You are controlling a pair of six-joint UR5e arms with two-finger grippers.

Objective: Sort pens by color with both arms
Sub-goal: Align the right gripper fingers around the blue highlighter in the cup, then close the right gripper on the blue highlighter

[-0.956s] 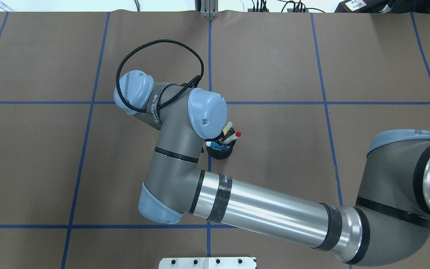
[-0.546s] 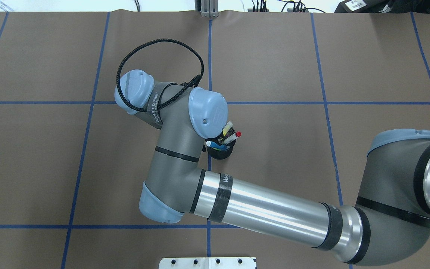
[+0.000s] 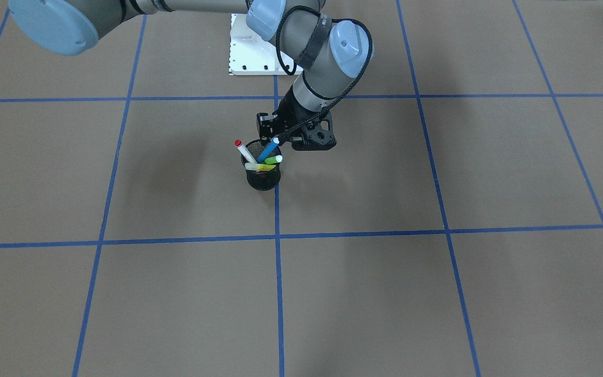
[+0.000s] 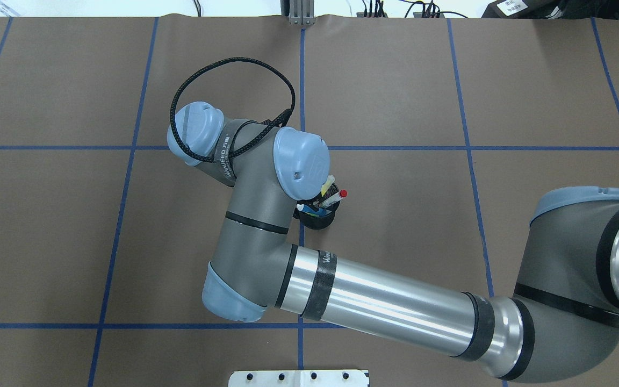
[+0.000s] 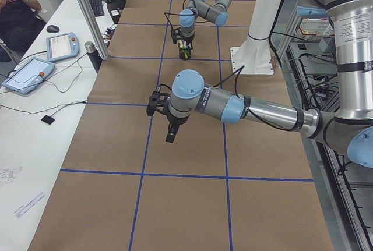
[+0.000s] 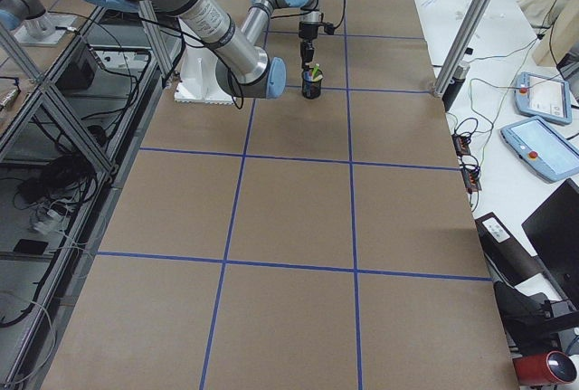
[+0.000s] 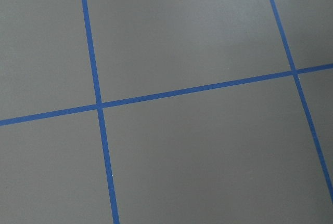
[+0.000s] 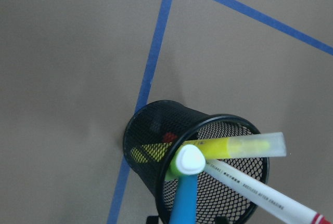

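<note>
Brown table point(image 4: 395, 80) gridded with blue tape lines point(image 4: 465, 148). White side desk point(image 5: 35, 123) holds teach pendants point(image 5: 26, 75). Aluminium frame post point(image 5: 87, 12) beside it.

My table point(image 3: 437, 293) is covered in brown paper crossed by blue tape lines point(image 3: 278, 293). A black mesh cup point(image 3: 263, 180) stands upright on one line; my white base plate point(image 3: 249, 57) sits at my edge.

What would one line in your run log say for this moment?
pens: four, all in cup | right arm: at cup, jaws unclear | left arm: away, above table
</note>
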